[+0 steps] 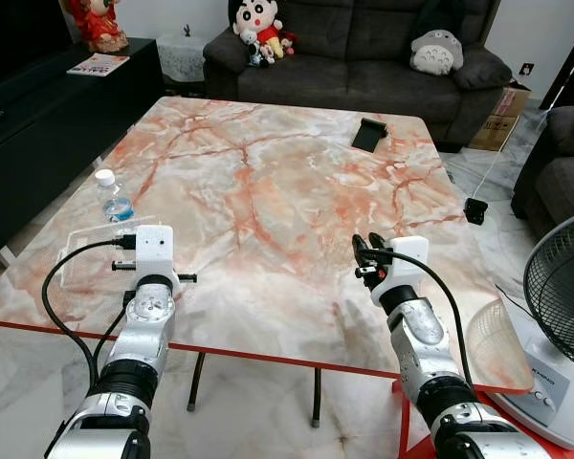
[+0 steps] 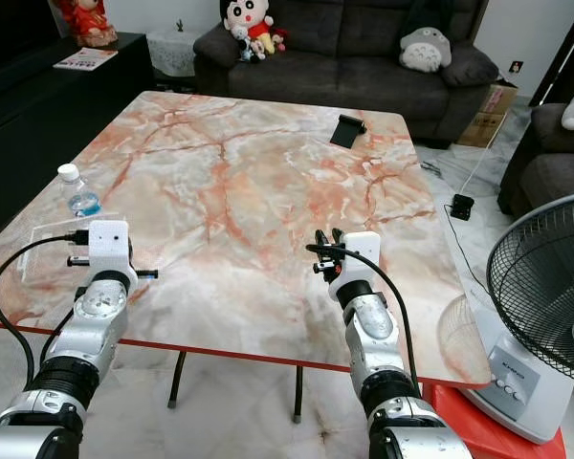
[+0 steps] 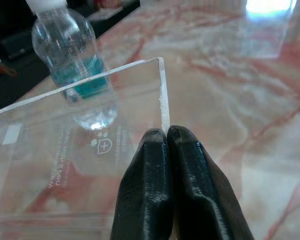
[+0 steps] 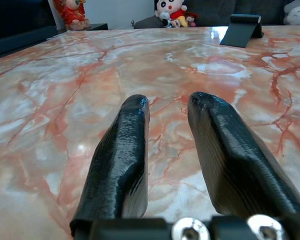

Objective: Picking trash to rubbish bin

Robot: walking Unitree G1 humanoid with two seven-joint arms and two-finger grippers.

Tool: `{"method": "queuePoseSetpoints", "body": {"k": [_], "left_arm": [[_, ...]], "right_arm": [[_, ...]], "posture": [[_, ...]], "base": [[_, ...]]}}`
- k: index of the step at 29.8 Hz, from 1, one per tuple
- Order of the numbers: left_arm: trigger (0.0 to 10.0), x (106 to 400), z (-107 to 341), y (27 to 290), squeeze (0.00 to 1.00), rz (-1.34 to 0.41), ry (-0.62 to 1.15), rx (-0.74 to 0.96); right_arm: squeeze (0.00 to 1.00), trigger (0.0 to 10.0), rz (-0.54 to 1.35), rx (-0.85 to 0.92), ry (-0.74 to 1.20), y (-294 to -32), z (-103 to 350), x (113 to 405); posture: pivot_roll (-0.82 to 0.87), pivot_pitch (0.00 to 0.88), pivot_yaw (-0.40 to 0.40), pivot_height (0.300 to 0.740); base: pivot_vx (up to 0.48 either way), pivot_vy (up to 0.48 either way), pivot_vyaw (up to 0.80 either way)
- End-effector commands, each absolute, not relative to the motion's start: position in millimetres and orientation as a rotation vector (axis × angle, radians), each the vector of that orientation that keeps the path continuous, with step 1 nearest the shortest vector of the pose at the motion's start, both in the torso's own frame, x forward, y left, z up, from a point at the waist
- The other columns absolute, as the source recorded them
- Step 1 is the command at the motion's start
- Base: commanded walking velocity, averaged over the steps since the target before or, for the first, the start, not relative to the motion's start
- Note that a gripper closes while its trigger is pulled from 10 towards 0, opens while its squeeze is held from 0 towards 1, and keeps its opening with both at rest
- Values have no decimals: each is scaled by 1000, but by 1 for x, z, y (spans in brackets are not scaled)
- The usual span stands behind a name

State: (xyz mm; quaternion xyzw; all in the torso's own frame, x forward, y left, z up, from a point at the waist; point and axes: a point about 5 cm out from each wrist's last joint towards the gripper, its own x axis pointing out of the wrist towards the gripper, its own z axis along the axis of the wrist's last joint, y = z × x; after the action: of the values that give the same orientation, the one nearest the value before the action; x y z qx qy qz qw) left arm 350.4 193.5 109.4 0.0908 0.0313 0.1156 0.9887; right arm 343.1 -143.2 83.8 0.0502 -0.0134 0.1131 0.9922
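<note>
Two pincers over bench point(image 1: 268, 191): left pincer point(image 3: 167, 137) pinching clear plastic box point(image 3: 65, 150) wall, bottle point(image 1: 113, 197) at 11 o'clock; right pincer point(image 4: 167, 115) parted, empty. Risk: thin slick wall slipping out on lift.

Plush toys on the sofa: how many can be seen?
About 5: a large doll at the sofa's left end, smaller toys clustered beside it, a grey one toward the right. Others may be hidden.

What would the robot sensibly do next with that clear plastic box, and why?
Probably lift it off the table. The left gripper looks pinched shut on the clear plastic box at its corner edge, the water bottle stands just behind it, and the right gripper hangs open, holding nothing.
</note>
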Motion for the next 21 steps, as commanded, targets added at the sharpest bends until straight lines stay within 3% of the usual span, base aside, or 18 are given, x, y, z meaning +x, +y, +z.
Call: {"method": "queuePoseSetpoints", "body": {"k": [1, 21], "left_arm": [[10000, 348, 108, 183, 0, 214, 38, 211], [10000, 333, 117, 189, 0, 200, -136, 232]], "right_arm": [[0, 10000, 227, 111, -54, -143, 90, 346], [0, 10000, 248, 123, -66, -136, 90, 344]], "posture": [[9, 0, -36, 740], [2, 0, -30, 740]], "base": [[0, 0, 0], [0, 0, 0]]}}
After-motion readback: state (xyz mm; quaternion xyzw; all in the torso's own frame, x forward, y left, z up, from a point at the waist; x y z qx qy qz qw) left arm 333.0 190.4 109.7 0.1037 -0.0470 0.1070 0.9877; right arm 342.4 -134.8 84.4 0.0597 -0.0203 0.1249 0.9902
